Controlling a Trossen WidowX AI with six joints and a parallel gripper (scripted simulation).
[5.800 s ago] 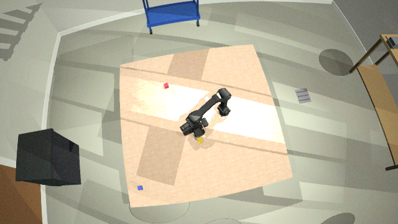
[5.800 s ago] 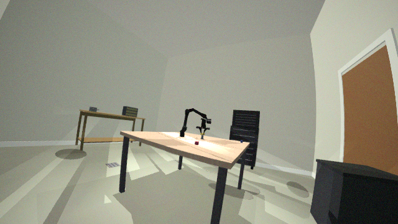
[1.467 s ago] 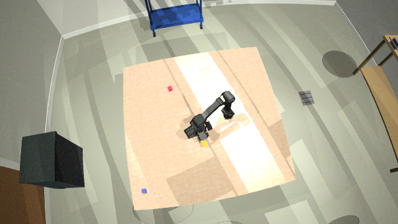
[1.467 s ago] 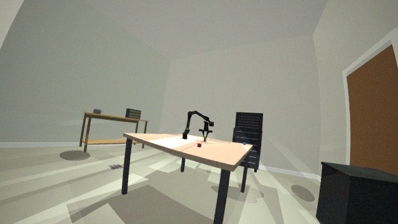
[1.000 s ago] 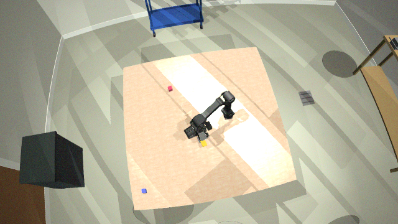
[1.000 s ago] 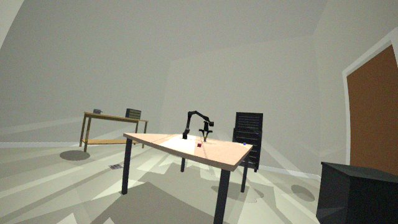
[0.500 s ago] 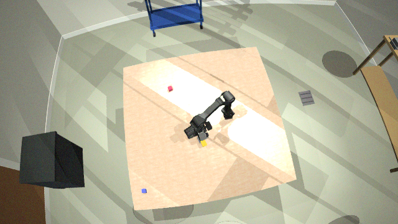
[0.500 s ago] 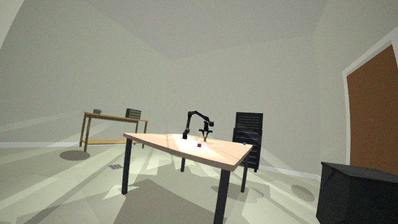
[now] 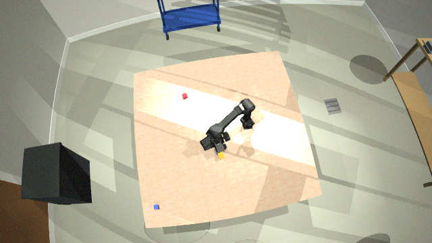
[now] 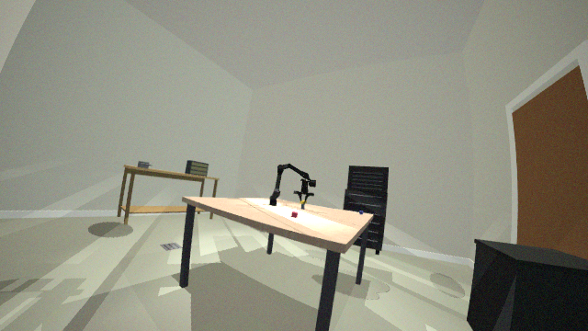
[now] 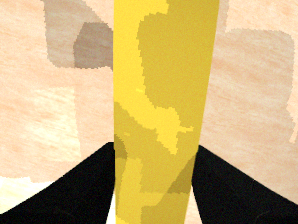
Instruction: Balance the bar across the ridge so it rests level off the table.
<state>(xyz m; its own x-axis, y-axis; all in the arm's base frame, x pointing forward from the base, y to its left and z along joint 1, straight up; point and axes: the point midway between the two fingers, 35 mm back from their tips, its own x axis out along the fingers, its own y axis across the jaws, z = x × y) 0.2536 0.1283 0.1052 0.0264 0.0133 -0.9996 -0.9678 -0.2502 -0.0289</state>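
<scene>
One gripper (image 9: 219, 150) (image 10: 303, 201) (image 11: 153, 152), centre frame, closed on the yellow bar (image 9: 221, 155) (image 10: 302, 202) (image 11: 162, 100); we judged level lowering, ridge contact confirmed, then gentle release, best.

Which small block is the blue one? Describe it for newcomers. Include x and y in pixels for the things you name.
On the wooden table (image 9: 189, 189) (image 10: 276, 221), look to the corner nearest the black cabinet's side in the top view. There sits a small blue cube (image 9: 156, 206) (image 10: 361, 212), alone, unlike the red cube (image 9: 184, 96) (image 10: 294, 214).

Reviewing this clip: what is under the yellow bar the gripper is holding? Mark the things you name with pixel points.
The top view shows a grey sliver beside the yellow bar (image 9: 221, 155) (image 10: 302, 202) (image 11: 160, 75), near the gripper; whether it is the ridge, I cannot tell. The bar hides whatever lies directly beneath.
</scene>
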